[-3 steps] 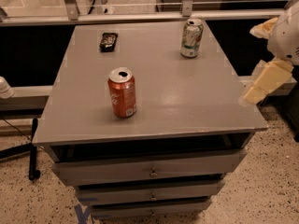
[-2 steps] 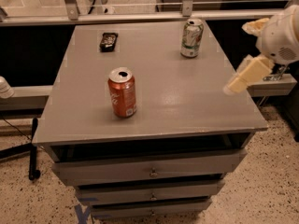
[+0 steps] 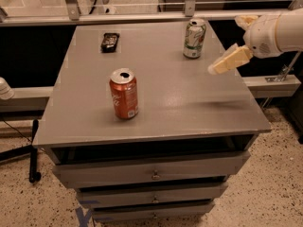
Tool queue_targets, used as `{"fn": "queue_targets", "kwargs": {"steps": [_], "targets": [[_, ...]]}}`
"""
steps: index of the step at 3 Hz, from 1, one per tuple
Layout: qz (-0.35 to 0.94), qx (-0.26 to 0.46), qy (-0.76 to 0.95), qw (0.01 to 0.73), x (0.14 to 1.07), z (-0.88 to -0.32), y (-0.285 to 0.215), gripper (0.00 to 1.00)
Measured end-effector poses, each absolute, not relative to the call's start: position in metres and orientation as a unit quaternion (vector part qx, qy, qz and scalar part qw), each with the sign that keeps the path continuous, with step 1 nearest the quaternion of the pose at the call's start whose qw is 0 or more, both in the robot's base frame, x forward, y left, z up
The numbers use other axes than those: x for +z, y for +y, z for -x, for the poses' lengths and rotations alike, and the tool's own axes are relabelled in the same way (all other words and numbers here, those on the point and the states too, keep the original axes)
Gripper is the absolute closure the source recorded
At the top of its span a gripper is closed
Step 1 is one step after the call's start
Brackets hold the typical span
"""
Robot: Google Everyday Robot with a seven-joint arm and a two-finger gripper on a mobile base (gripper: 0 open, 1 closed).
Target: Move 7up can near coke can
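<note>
The 7up can (image 3: 194, 38), white and green with a silver top, stands upright at the back right of the grey table top (image 3: 175, 103). The coke can (image 3: 124, 93), red-orange with an open silver top, stands upright at the front left of the middle, well apart from the 7up can. My gripper (image 3: 226, 44) hangs above the table's right edge, just right of the 7up can and not touching it. Its two cream fingers (image 3: 229, 60) are spread apart and hold nothing.
A small black object (image 3: 110, 41) lies at the back left of the table top. The table is a cabinet with several drawers (image 3: 151, 174) below. A metal rail (image 3: 142, 17) and glass run behind it. Speckled floor lies to the right.
My gripper has moved left and slightly down from beyond the table's right side, and is now close to the 7up can. Neither can has moved.
</note>
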State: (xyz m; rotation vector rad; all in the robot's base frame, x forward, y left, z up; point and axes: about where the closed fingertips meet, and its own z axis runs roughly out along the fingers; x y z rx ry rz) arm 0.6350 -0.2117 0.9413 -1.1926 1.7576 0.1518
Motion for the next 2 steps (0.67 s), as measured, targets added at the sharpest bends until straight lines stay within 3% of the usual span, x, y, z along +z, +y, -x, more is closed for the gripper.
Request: {"fn": "queue_targets", "kwargs": {"steps": [2], "targets": [[0.443, 0.091, 0.714, 0.534, 0.925, -0.713, -0.207, 0.0]]}}
